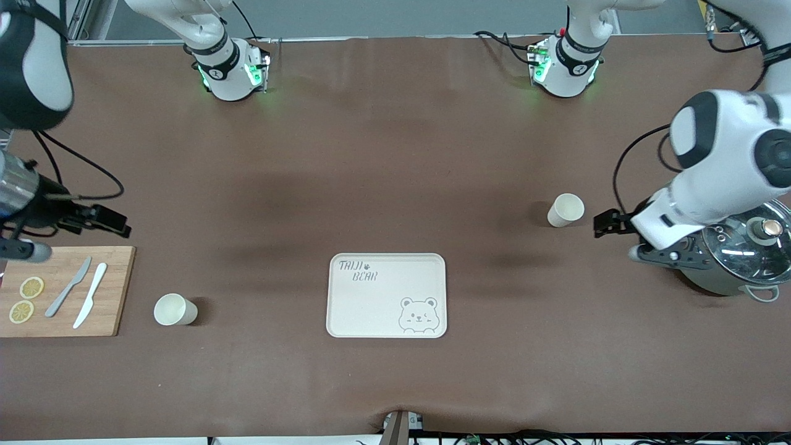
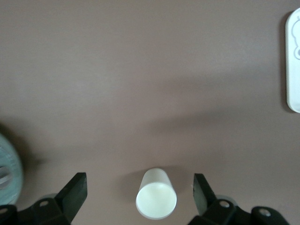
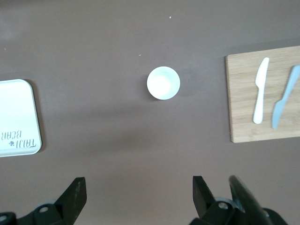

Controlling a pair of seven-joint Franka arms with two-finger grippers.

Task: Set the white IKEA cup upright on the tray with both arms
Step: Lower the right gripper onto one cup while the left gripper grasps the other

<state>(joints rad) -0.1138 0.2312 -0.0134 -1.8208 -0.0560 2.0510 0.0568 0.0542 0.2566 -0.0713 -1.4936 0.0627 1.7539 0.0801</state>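
Note:
Two white cups stand mouth up on the brown table. One cup (image 1: pixel 565 210) is toward the left arm's end. The other cup (image 1: pixel 175 309) stands beside the bamboo board, toward the right arm's end. The cream tray (image 1: pixel 386 295) with the bear drawing lies between them and holds nothing. My left gripper (image 1: pixel 604 224) is open, high above the table near the first cup. In the left wrist view that cup (image 2: pixel 156 200) sits between the spread fingers (image 2: pixel 77 188), untouched. My right gripper (image 1: pixel 120 224) is open, over the table by the board. The right wrist view shows the other cup (image 3: pixel 163 83) away from its fingers (image 3: pixel 75 194).
A steel pot with a glass lid (image 1: pixel 741 253) stands under the left arm. The bamboo cutting board (image 1: pixel 114 290) carries two knives (image 1: pixel 91 294) and lemon slices (image 1: pixel 31 287). The board (image 3: pixel 243 98) and the tray corner (image 3: pixel 16 117) show in the right wrist view.

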